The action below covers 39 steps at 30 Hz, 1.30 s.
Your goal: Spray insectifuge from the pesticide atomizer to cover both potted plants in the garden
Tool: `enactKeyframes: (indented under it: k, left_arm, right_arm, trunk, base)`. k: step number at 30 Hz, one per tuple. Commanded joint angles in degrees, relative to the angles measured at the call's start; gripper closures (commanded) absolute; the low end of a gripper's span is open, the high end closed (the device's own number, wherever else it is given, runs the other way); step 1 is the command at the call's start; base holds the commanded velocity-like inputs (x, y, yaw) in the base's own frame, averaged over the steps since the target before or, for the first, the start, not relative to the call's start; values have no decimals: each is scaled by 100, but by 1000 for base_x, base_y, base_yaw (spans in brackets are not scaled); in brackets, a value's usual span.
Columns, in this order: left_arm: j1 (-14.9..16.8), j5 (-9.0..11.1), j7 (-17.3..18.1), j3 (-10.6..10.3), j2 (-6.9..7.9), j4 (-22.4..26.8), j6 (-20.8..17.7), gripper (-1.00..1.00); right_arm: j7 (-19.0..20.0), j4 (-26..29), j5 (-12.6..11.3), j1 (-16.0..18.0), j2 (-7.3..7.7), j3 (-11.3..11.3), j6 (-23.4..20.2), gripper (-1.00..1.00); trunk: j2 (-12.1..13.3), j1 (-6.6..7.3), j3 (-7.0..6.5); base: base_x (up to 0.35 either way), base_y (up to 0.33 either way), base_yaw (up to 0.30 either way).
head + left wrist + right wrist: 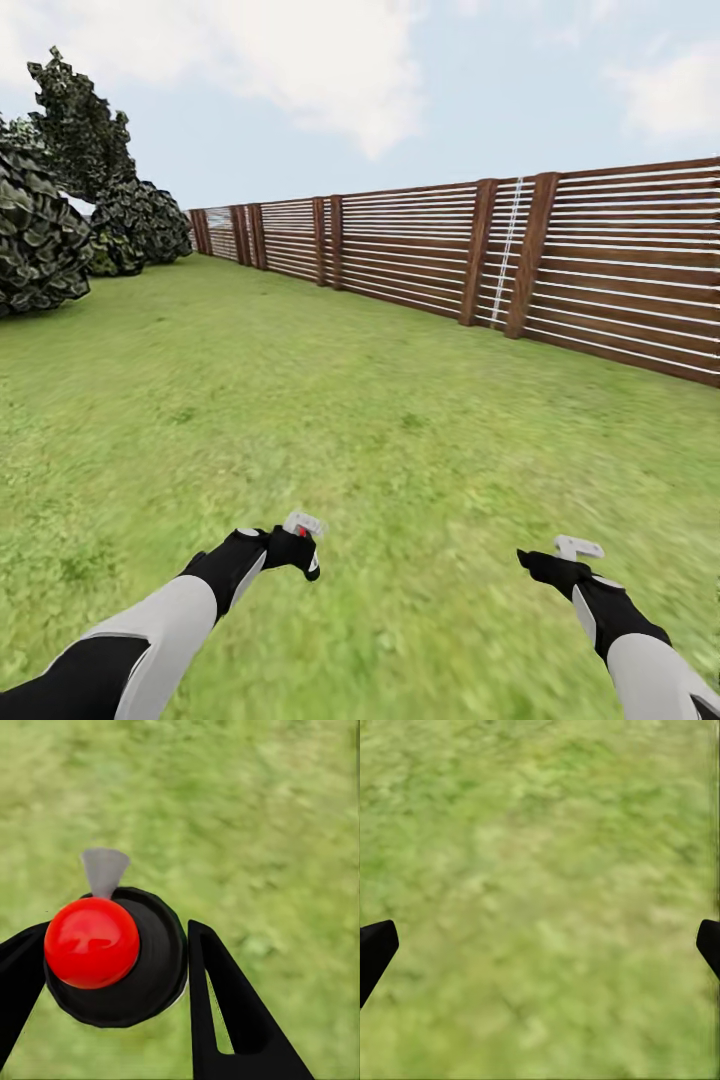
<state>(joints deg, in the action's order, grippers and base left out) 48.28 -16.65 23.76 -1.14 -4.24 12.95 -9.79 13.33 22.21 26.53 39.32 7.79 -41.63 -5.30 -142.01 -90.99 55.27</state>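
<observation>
The atomizer (112, 958) sits gripped between my left gripper's (112, 1005) fingers (225, 1012), its red-dotted head facing the wrist camera, above the lawn (380, 420). My right gripper (540, 945) hangs wide apart, holding nothing. A fence (560, 260) runs along the lawn's right edge, bushes (60, 220) at left.

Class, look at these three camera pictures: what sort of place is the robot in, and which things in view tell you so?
Most likely a fenced garden or backyard. A green lawn covers the ground, a brown slatted wooden fence runs along its far side, and dark leafy bushes stand at the left under an open sky.
</observation>
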Motion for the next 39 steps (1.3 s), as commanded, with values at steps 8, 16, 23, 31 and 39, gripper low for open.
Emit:
enactKeyframes:
  k: [8,16,23,31,39]
  left_arm:
    - [2,3,15,-10,0,15,-41,100]
    - [2,3,15,-10,0,15,-41,100]
    - [-1,3,15,-10,1,14,-41,100]
    - [1,3,15,-12,-1,15,-41,100]
    - [-1,3,15,-10,2,15,-41,100]
  right_arm:
    - [47,12,45,5,-5,-47,-24,-100]
    - [47,12,45,5,-5,-47,-24,-100]
    - [70,12,45,3,-4,-47,-24,-100]
    - [65,12,45,5,-5,-47,-24,-100]
    - [60,12,45,4,-5,-47,-24,-100]
  trunk:
    - [-2,-2,4]
    - [-2,-2,4]
    - [-2,-2,22]
    - [-2,-2,93]
    - [-2,-2,166]
  base:
    - [339,0,-265]
    - [339,0,-132]
    - [339,0,-26]
    - [339,0,-6]
    - [339,0,0]
